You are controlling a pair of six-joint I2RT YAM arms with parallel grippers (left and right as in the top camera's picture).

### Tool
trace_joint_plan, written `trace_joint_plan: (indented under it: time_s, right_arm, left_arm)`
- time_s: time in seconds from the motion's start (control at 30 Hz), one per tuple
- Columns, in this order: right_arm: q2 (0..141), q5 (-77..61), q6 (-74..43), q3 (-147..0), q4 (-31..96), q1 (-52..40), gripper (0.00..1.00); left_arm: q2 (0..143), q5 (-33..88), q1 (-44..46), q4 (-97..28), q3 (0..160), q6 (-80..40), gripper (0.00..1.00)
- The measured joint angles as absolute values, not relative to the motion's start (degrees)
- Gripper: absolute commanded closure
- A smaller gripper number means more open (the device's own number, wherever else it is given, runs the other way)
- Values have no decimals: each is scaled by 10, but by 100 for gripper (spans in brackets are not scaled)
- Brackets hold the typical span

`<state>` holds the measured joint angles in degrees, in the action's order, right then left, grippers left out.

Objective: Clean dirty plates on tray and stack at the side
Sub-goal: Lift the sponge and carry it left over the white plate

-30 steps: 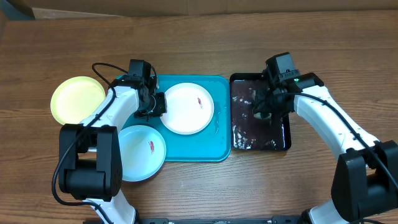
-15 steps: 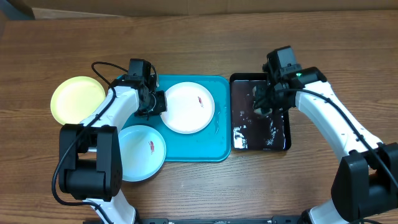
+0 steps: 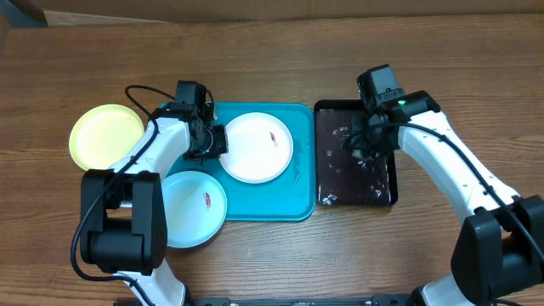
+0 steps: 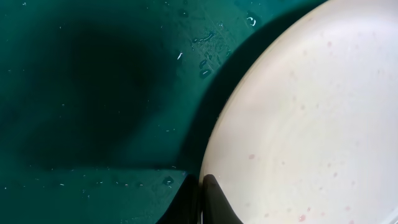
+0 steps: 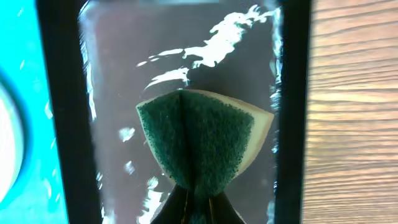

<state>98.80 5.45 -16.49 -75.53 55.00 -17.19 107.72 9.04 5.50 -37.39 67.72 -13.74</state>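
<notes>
The blue tray lies at the middle of the wooden table, with a smaller black tray just beside it on its right; the white plate sits on the blue tray, toward the far side, with a small red smear near its centre; the pale blue plate lies at the tray's near left corner, partly over the rim and partly over the table, and it too carries a red smear; the lime-green plate rests alone on the table, left of the tray and apart from it.

The left gripper is at the left edge of the white plate; in the left wrist view its jaws are together on the plate's rim, one dark fingertip over the rim and the other just outside it, with the wet tray floor beneath.

The right gripper hangs over the black tray; in the right wrist view its jaws are clamped on a green sponge, squeezed so that it folds down the middle; white streaks of foam or water lie on the black tray's floor.
</notes>
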Motion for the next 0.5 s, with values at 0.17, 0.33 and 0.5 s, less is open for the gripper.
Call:
trace_joint_plan:
  time_s: [0.17,0.33,0.5]
  right_arm:
    - [988,29,-143,-755,551,-170,96]
    - [988,22,-161,-755,553,-175,96]
    - [988,39,-177,-755,560,-184,96]
  left_arm:
    - [1077,90,55,-374,677,-137,96]
    - [1077,90,55,-374,677,-137,95]
    - [1077,90,55,-374,677,-137,96]
